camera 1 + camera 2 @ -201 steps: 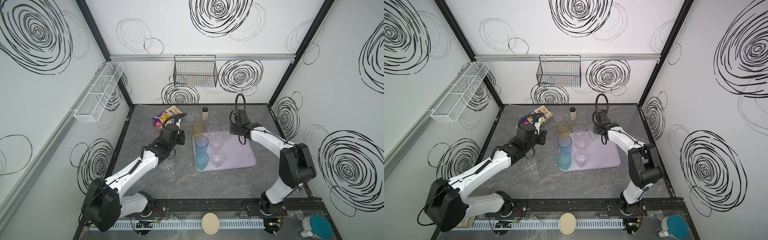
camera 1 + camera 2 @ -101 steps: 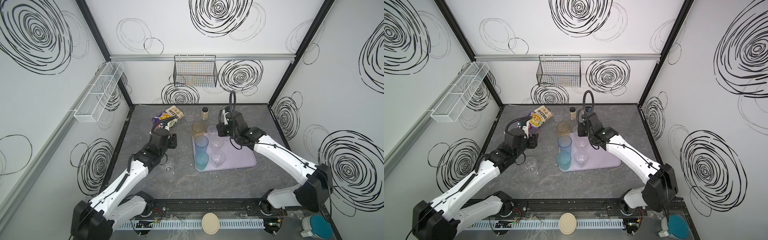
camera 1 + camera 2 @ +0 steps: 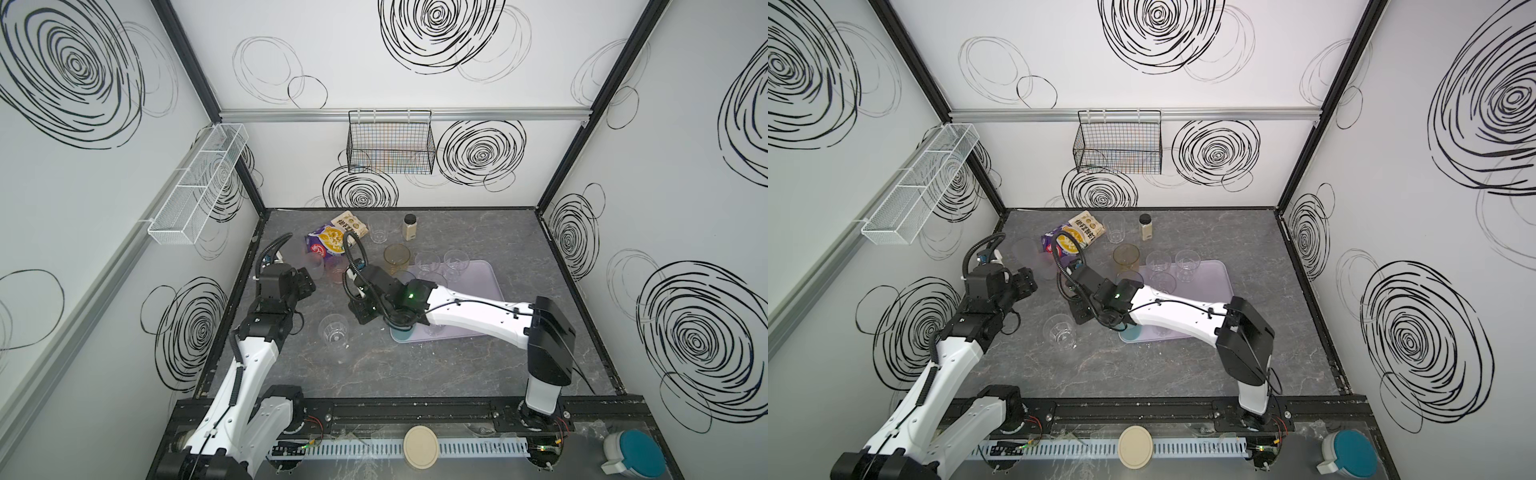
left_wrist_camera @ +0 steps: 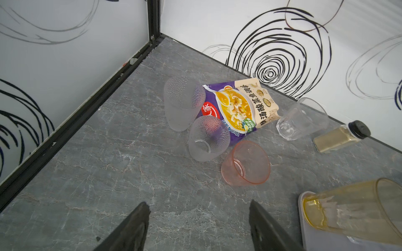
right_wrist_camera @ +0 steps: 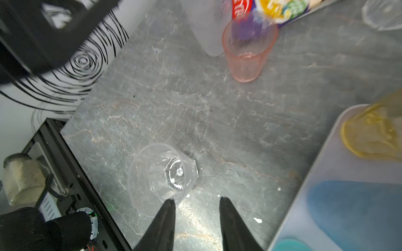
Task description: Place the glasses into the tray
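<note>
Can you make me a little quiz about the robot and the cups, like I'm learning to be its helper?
1. True or false: the pink glass stands in the tray.
2. What is the right gripper holding? A a spoon, B nothing, C a glass.
3. Fill in: the cap of the jar is ____.
Key: 1 false, it stands on the table. 2 B. 3 black.
</note>
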